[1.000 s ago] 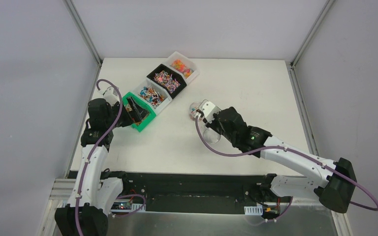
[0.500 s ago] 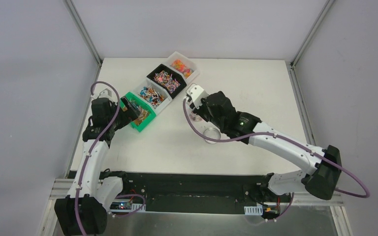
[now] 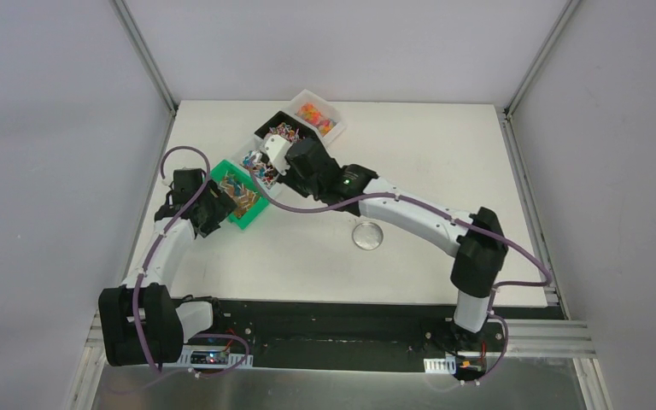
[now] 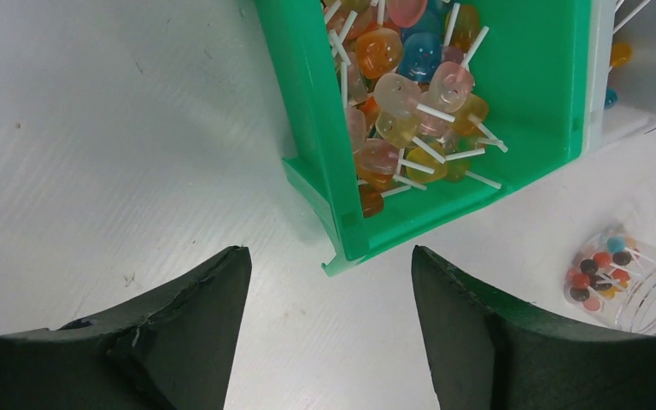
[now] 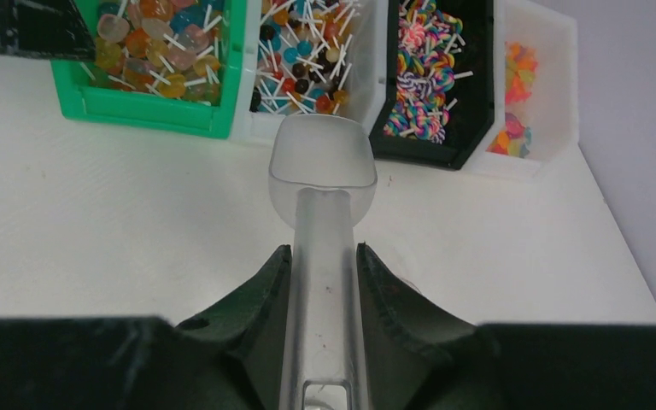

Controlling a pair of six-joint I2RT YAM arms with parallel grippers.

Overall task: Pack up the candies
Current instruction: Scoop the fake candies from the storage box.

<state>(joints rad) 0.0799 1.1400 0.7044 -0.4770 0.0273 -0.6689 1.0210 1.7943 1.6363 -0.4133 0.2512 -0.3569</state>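
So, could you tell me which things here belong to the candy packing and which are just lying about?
In the job: candies, in four bins; scoop, held by the right gripper; jar, with some candies in it; left gripper, open and empty.
Lying about, for now: lid, alone on the table.

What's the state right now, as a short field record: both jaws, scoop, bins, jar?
left jaws: open, empty, either side of the green bin corner, not touching
right jaws: shut on the scoop handle
scoop: empty, bowl at the front of the white bin beside the green one
candies: fill four bins in a row; a few in the clear jar
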